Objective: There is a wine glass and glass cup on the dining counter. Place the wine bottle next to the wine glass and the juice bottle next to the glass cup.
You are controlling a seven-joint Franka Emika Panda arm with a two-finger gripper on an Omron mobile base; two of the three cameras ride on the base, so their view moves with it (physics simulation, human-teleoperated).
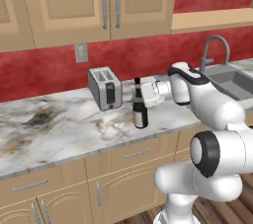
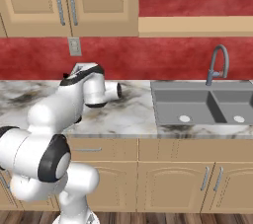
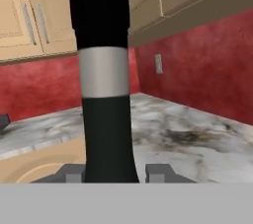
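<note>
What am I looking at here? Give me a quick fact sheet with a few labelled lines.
setting: simulated kitchen, red wall, tan cabinets
worktop: marble, veined
wine bottle: dark, upright on the worktop near its front edge
gripper: level with the bottle's neck, a finger on each side in the hand view; contact cannot be told
toaster: silver, behind and left of the bottle
sink: grey double basin with curved faucet, right of the arm

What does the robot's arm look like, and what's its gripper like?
The arm is made of fat, rounded white pieces with dark black bands at the joints. The gripper sits on a blocky white hand and has two small grey fingertips. No cables or markings show.
</note>
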